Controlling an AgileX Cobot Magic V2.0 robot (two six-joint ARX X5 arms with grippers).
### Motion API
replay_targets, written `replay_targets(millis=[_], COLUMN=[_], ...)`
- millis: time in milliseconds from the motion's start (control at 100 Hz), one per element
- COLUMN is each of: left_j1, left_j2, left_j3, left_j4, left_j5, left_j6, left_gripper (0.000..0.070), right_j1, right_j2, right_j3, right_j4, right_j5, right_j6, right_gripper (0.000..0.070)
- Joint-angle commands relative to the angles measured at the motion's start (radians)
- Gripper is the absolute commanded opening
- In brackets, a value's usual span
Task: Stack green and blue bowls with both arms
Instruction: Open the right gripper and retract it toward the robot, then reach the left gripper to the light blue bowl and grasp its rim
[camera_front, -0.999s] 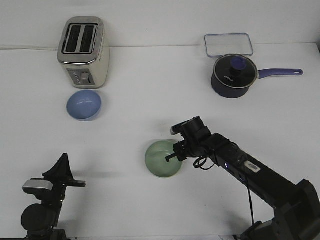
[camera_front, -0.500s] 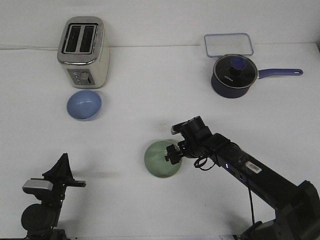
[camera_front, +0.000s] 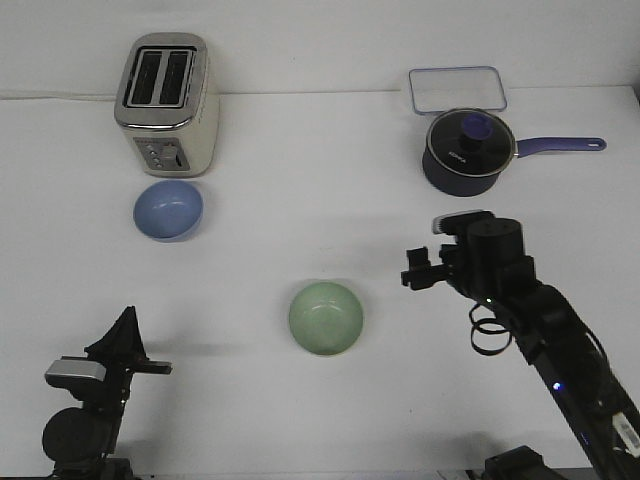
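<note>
The pale green bowl (camera_front: 326, 318) sits upright on the white table (camera_front: 300, 200), near the middle front. The light blue bowl (camera_front: 168, 210) sits upright at the left, just in front of the toaster. My right gripper (camera_front: 414, 271) hangs above the table to the right of the green bowl, well apart from it. It holds nothing and its jaws look parted. My left gripper (camera_front: 127, 322) is at the front left corner, pointing up, far from both bowls. Its prongs are shut.
A cream and silver toaster (camera_front: 168, 103) stands at the back left. A dark navy saucepan (camera_front: 468, 151) with a purple handle stands at the back right. A clear lidded container (camera_front: 456, 89) lies behind it.
My right gripper was at the green bowl's right rim. It has let go and pulled away up and to the right. The bowl stays put. The left arm has not moved.
</note>
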Motion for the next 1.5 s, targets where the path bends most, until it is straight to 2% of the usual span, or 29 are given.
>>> replay_targets(millis=[0, 150, 300, 600, 750, 1009, 1489], left_j1=[0.002, 0.002, 0.002, 0.002, 0.002, 0.002, 0.002], left_j2=[-0.001, -0.001, -0.001, -0.001, -0.001, -0.001, -0.001], left_j3=[-0.019, -0.019, -0.019, -0.019, -0.019, -0.019, -0.003], left_j4=[0.013, 0.013, 0.013, 0.013, 0.013, 0.013, 0.014], left_j5=[-0.002, -0.002, -0.002, -0.002, -0.002, -0.002, -0.002], left_j6=[-0.008, -0.007, -0.007, -0.007, -0.007, -0.007, -0.027], left_gripper=[0.0012, 0.0012, 0.0012, 0.0012, 0.0012, 0.0012, 0.0012], right_j1=[-0.035, -0.13, -0.193, -0.209, -0.207, -0.207, -0.207], right_j2=[-0.034, -0.111, -0.178, -0.417, -0.537, -0.631, -0.644], right_j3=[0.018, 0.015, -0.039, -0.384, -0.532, -0.563, -0.563], right_j4=[-0.011, -0.045, -0.016, 0.31, 0.418, 0.411, 0.409], right_j5=[0.039, 0.086, 0.111, 0.09, 0.062, 0.054, 0.056], right_j6=[-0.073, -0.152, -0.175, -0.176, -0.153, -0.149, -0.148], right_gripper=[0.0448, 0.0448, 0.0448, 0.0448, 0.0448, 0.0448, 0.0448])
